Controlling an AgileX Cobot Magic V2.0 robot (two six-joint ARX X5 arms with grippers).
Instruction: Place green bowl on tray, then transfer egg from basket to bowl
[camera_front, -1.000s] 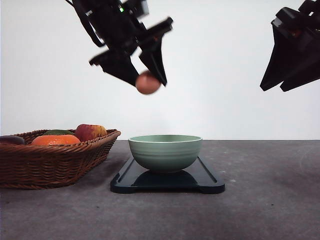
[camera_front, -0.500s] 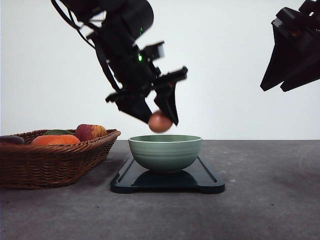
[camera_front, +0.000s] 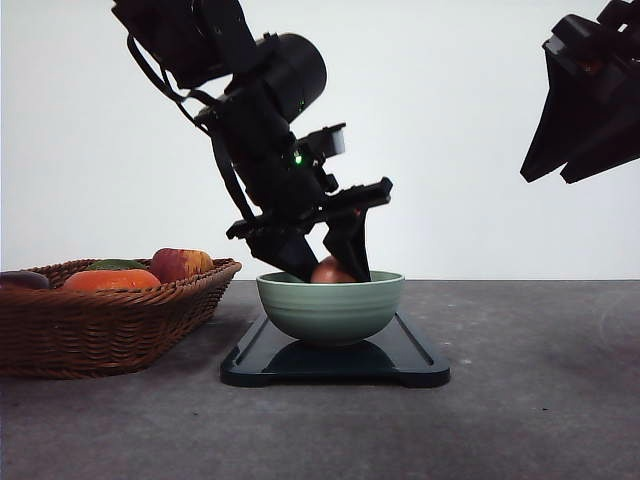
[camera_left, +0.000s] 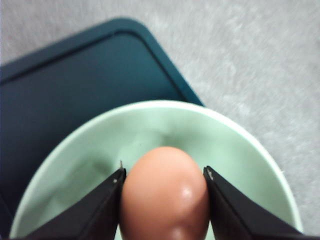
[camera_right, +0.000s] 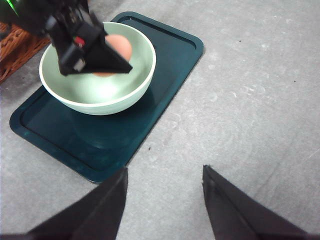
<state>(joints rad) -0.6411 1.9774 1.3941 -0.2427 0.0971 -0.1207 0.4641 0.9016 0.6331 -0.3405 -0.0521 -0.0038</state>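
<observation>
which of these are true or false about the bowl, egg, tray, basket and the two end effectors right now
1. The green bowl stands on the tray. True.
2. The egg lies loose in the bowl, with nothing gripping it. False: the left end effector is shut on it, fingers against both sides, with the egg at the bowl's rim level.
3. The right end effector holds a second egg. False: it is open and empty, raised above the table.
4. The basket sits to the left of the tray in the front view and has fruit in it. True.
5. The tray is bright red. False: it is black.
</observation>
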